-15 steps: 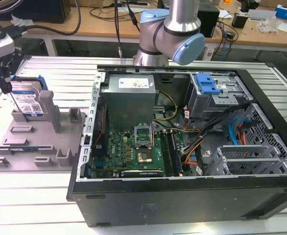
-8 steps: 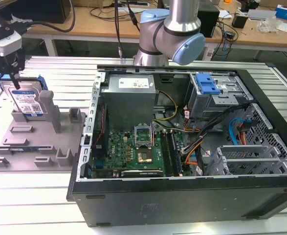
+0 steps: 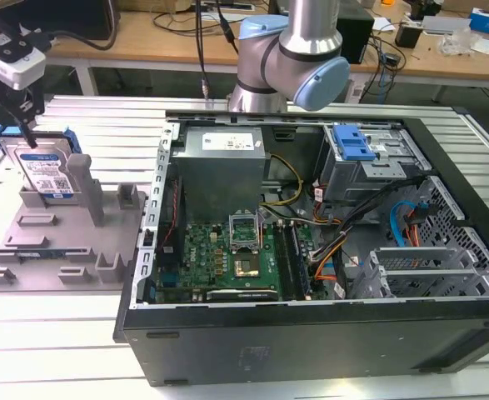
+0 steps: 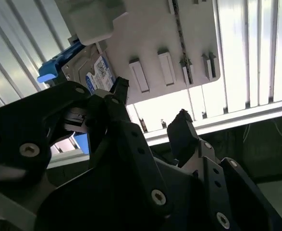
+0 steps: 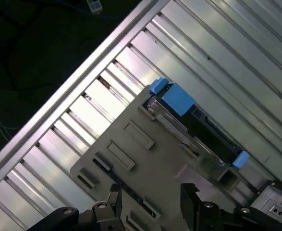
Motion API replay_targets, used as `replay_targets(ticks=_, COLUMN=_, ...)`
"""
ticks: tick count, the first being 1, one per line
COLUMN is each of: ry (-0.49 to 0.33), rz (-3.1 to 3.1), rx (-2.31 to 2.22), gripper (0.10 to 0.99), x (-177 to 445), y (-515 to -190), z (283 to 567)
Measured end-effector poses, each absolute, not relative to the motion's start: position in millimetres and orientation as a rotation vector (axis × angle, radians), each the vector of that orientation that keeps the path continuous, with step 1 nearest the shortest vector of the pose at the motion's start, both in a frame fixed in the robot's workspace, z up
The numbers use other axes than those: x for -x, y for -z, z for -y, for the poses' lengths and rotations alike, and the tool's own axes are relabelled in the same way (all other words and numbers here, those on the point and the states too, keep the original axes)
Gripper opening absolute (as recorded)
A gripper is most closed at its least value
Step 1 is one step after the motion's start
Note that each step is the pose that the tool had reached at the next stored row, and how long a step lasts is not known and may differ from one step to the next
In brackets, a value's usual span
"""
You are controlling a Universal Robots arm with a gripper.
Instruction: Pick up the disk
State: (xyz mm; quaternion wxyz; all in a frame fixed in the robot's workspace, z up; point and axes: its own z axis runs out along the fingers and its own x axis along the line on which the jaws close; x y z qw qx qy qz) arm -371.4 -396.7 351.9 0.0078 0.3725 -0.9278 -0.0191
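My end effector (image 5: 150, 190) over the disk (image 3: 47, 171)
My fingers are spread and empty; the disk stands upright in the grey holder (image 3: 61, 246) on the worktop (image 3: 61, 342), close under them.

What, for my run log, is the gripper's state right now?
Gripper: open, holding nothing; the disk stands in the grey holder.

A grey moulded plastic holder tray (image 3: 57, 246) with upright posts lies on the slatted aluminium worktop (image 3: 52, 350), just beside an open black computer case (image 3: 311, 350) holding a green motherboard (image 3: 227, 258), silver power supply (image 3: 219, 171) and blue plastic bracket (image 3: 351, 143).
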Motion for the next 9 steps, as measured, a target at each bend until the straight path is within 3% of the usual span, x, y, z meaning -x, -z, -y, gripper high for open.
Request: replay_targets(ticks=9, ry=0.055, rz=2.782, rx=-1.416, gripper=0.604, x=371.5, y=-351.4, z=396.7)
